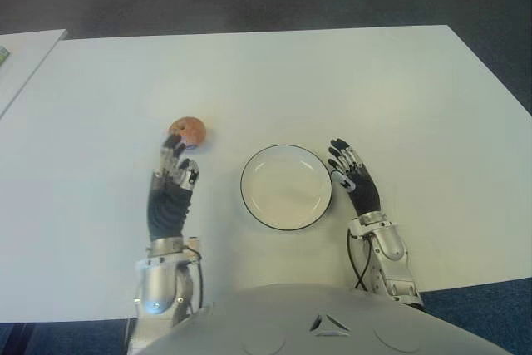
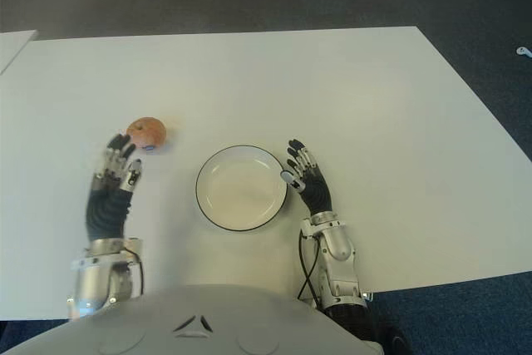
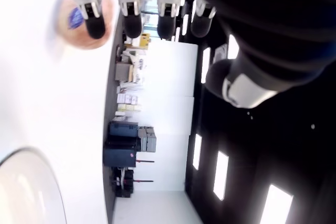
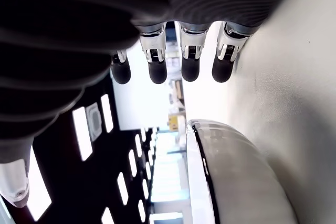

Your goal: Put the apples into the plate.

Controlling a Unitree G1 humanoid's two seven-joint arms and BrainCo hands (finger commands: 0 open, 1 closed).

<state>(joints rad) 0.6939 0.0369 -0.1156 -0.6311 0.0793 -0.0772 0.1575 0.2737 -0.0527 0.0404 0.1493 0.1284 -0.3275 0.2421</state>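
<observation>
Apple (image 1: 188,131) sitting left of centre, touching left hand (image 1: 174,174) fingertips, fingers spread, grasping nothing. Reaching farther around before closing. Plate (image 1: 320,168) empty, right hand (image 1: 352,174) relaxed beside it.

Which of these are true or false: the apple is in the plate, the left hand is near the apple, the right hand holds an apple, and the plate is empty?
1. The apple lies in the plate. False: it sits on the table, to the plate's left.
2. The left hand is just short of the apple, fingers open. True.
3. The right hand holds an apple. False: it is open and holds nothing, beside the plate's right rim.
4. The plate is empty. True.
</observation>
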